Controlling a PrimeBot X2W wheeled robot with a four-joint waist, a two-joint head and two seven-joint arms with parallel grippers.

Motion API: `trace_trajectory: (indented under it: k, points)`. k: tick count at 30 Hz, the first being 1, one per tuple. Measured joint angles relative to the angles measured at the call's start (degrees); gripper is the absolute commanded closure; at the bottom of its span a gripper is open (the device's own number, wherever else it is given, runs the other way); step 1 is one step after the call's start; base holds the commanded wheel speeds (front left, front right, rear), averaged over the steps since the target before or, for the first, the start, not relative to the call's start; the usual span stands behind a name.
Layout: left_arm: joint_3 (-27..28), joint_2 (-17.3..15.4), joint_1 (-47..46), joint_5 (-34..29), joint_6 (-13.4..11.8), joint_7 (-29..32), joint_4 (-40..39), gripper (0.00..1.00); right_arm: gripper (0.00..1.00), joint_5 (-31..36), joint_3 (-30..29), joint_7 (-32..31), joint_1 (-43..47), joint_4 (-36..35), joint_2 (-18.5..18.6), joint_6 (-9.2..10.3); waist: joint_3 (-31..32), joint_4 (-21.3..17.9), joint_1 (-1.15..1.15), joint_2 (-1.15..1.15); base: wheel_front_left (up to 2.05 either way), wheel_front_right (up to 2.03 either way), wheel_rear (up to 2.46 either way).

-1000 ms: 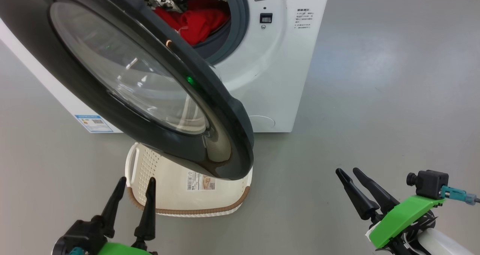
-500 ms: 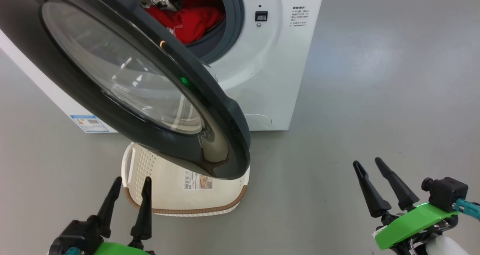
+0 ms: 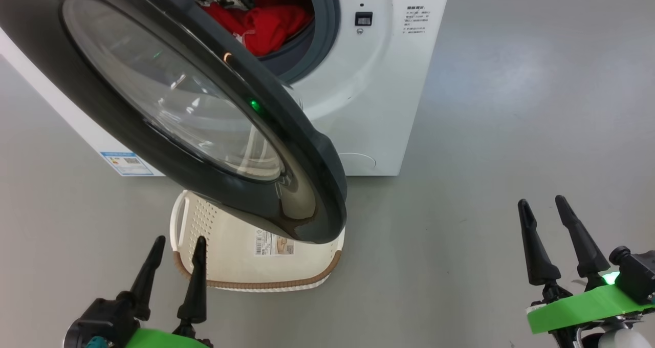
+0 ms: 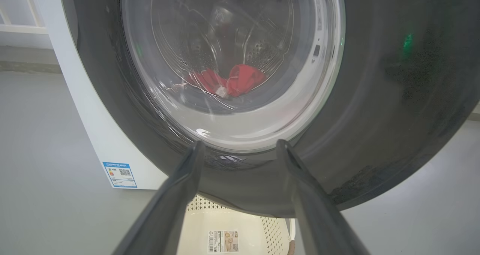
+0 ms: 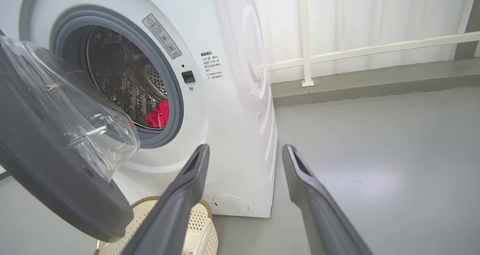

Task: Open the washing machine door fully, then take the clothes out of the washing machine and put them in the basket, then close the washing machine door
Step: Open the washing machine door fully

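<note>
Left gripper [image 3: 180, 239] spread wide, nothing in it | washing machine door [image 3: 320, 184] swung out, looming just ahead of its fingertips | basket [image 3: 230, 258] right beyond those tips, under the door's lower edge | right gripper [image 3: 541, 200] released too, empty, well off to the door's side | clothes [image 3: 268, 25] inside the washing machine [image 3: 378, 87], far ahead of both grippers

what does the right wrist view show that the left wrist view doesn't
The right wrist view adds the grey door seal and the round cover low on the washing machine. The left wrist view adds the blue label on the washing machine and the paper label in the basket. Both share the open door, the red clothes inside and the basket beneath the door.
</note>
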State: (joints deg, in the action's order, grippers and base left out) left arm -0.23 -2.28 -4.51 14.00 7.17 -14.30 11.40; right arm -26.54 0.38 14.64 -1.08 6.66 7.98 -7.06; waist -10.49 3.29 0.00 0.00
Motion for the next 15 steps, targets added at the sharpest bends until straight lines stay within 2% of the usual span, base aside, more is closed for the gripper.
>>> trace_trajectory:
  k: [15]
  points:
    - [-0.1,0.0,0.0,0.0,0.0,0.0,-0.2,0.0,0.0,1.9,-1.4,0.0,2.1,3.1,-1.4,0.0,0.3,0.4,0.0,0.0,0.0,0.0,0.0]
